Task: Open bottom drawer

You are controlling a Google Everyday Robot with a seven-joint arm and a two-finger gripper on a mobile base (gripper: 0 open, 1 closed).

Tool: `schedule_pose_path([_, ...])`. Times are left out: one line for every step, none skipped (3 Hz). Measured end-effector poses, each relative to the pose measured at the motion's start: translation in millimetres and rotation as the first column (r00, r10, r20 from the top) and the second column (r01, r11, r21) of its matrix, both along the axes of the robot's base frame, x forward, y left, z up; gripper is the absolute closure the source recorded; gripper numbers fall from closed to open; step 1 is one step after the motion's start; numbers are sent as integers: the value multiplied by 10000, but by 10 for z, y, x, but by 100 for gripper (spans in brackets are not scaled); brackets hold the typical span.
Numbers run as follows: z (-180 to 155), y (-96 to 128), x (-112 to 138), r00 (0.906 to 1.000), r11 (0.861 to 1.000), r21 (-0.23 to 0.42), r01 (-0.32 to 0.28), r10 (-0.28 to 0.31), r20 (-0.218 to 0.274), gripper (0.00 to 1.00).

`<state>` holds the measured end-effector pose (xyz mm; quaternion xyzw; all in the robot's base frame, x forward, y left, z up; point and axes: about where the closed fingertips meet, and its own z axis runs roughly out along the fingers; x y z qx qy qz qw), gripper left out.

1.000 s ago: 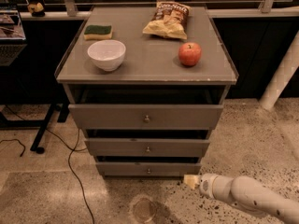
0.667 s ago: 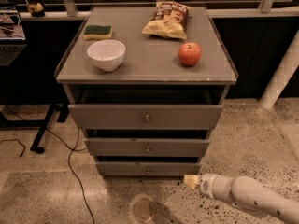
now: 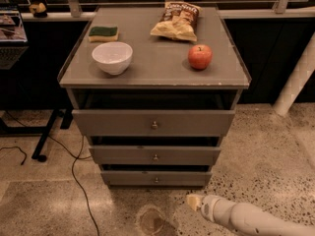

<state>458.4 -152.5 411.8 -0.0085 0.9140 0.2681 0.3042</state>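
Gripper (image 3: 193, 201) hangs low above the floor, holding nothing visible; how far open, cannot tell. The bottom drawer (image 3: 128, 178) lies near, up-left of it. Risk: an off-line approach could slip past its small knob (image 3: 156, 180) or strike the middle drawer (image 3: 123, 155).

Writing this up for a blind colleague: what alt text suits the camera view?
The gripper hovers near the floor, below and right of the bottom drawer, apart from it. The grey three-drawer cabinet carries a bowl, sponge, chip bag and apple on top.
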Motion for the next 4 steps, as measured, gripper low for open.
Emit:
schedule_pose_path([-274, 84, -135, 9994, 9984, -522, 205, -190, 278, 100])
schedule_pose_path([-452, -43, -25, 9894, 9888, -818, 1250, -1182, 843, 100])
schedule_pose_path([-573, -240, 261, 9588, 9644, -567, 2581, -2485, 1374, 100])
schedule_pose_path([-627, -527, 660, 9284, 9409, -118, 3385, -3319, 1670, 100])
